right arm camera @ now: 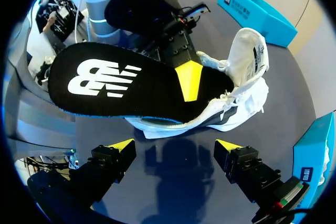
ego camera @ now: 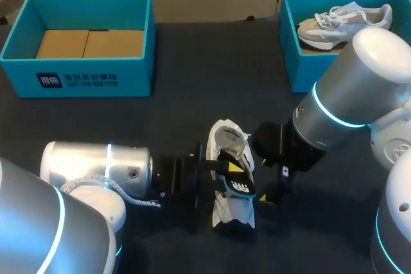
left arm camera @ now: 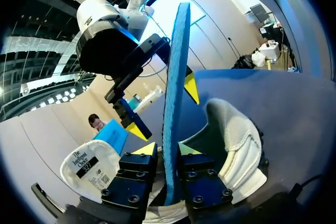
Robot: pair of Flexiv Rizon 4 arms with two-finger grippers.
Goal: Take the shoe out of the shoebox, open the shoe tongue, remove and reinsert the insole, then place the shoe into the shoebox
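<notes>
Insole step in hand: left gripper loosely straddles it edge-on over the white shoe, near the tabletop's near edge, mid-width. Right gripper spread, empty, beside the shoe. Next, likely: reinsert toe-first while right steadies the shoe.

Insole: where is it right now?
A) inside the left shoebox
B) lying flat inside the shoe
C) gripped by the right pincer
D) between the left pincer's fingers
D: in the left wrist view the insole stands edge-on, loose between both yellow tips of the left pincer, while the right pincer hangs open with nothing between its fingers.
</notes>
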